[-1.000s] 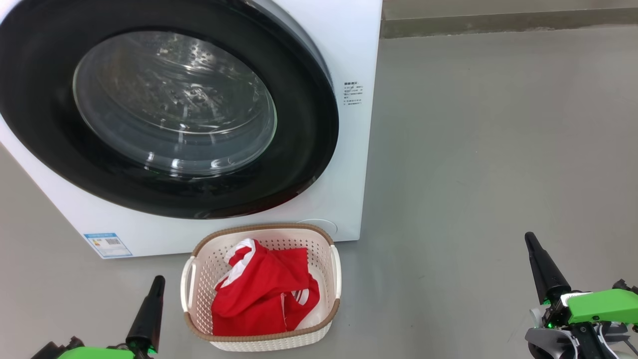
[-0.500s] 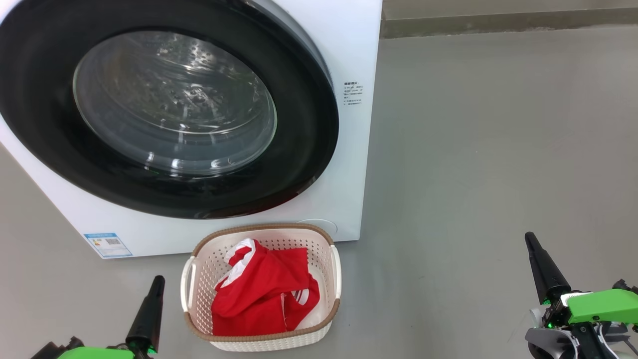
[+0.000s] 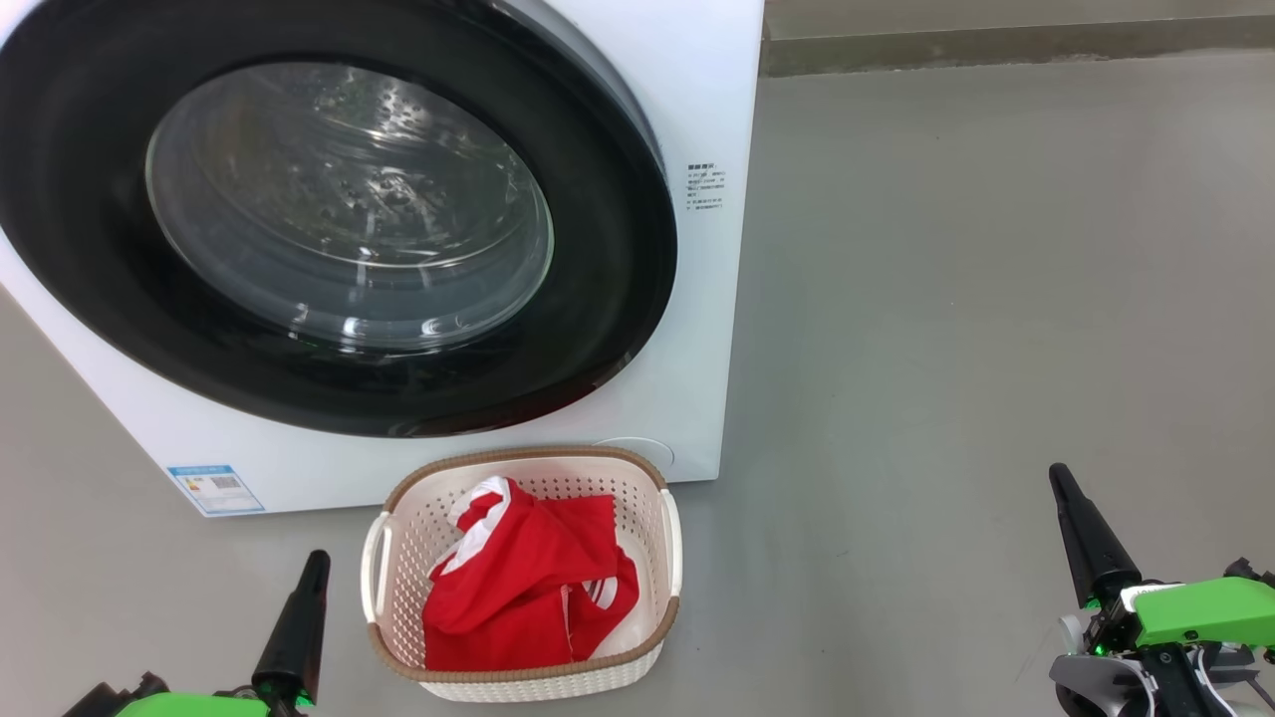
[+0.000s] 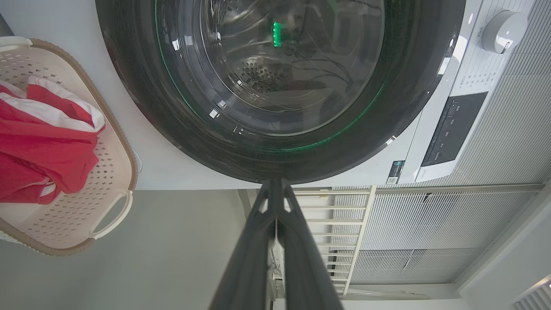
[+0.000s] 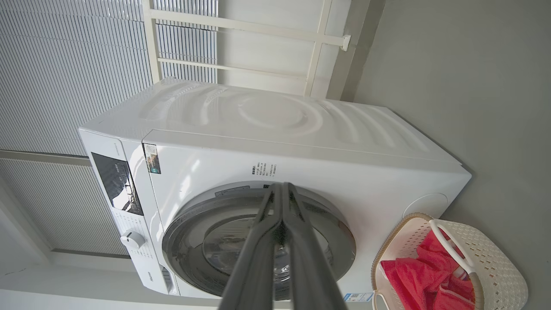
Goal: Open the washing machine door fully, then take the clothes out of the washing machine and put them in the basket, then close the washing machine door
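The white washing machine [image 3: 687,299] stands on the floor with its black-rimmed glass door [image 3: 349,209] lying flush against the front. In front of it sits the cream basket [image 3: 398,568], holding the red clothes [image 3: 528,588] with white trim. My left gripper [image 3: 314,563] is shut at the lower left, just left of the basket, holding nothing. My right gripper [image 3: 1058,478] is shut at the lower right, well away from basket and machine. The left wrist view shows the door [image 4: 275,86] and the basket [image 4: 116,172]; the right wrist view shows the machine [image 5: 275,142] and the clothes [image 5: 413,275].
Grey floor [image 3: 976,299] stretches to the right of the machine up to a wall base [image 3: 996,45]. A white railing [image 5: 241,30] and slatted panels stand behind the machine. A blue label [image 3: 214,488] sits at the machine's lower left corner.
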Controlling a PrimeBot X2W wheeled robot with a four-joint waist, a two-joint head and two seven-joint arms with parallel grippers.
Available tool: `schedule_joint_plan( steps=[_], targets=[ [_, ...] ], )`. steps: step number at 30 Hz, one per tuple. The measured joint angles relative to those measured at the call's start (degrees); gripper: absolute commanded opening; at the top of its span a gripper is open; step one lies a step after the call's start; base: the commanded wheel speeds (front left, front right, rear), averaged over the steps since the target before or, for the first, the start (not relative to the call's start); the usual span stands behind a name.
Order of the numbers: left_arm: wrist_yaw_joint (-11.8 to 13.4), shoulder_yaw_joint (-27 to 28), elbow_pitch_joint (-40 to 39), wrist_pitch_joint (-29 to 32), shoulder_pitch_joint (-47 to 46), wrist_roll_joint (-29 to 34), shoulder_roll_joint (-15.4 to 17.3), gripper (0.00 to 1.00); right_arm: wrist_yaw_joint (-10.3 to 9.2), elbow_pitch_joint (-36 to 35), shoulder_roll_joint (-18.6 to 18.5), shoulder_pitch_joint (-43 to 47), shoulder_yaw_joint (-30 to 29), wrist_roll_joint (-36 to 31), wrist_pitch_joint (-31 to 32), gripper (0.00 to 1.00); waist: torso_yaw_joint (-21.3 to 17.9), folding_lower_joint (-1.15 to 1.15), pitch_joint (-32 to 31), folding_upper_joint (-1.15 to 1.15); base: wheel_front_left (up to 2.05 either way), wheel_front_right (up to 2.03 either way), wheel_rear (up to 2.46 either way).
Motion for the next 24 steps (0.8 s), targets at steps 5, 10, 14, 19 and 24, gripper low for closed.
schedule_joint_plan(
  steps=[5, 10, 14, 19, 24],
  targets=[
    [0.0, 0.01, 0.0, 0.01, 0.0, 0.0, -0.02, 0.0, 0.0, 0.0, 0.0, 0.0, -0.01, 0.0, 0.0, 0.0, 0.0, 0.0, 0.0, 0.0, 0.0, 0.0, 0.0],
    [0.0, 0.03, 0.0, 0.01, 0.0, 0.0, -0.03, 0.0, 0.0, 0.0, 0.0, 0.0, -0.01, 0.0, 0.0, 0.0, 0.0, 0.0, 0.0, 0.0, 0.0, 0.0, 0.0],
    [0.0, 0.04, 0.0, 0.01, -0.01, 0.0, -0.03, 0.0, 0.0, 0.0, 0.0, 0.0, -0.02, 0.0, 0.0, 0.0, 0.0, 0.0, 0.0, 0.0, 0.0, 0.0, 0.0],
    [0.0, 0.05, 0.0, 0.01, -0.01, 0.0, -0.04, 0.0, 0.0, 0.0, 0.0, 0.0, -0.02, 0.0, 0.0, 0.0, 0.0, 0.0, 0.0, 0.0, 0.0, 0.0, 0.0],
    [0.0, 0.07, 0.0, 0.01, -0.01, 0.0, -0.05, 0.0, 0.0, 0.0, 0.0, 0.0, -0.02, 0.0, 0.0, 0.0, 0.0, 0.0, 0.0, 0.0, 0.0, 0.0, 0.0]
  ],
)
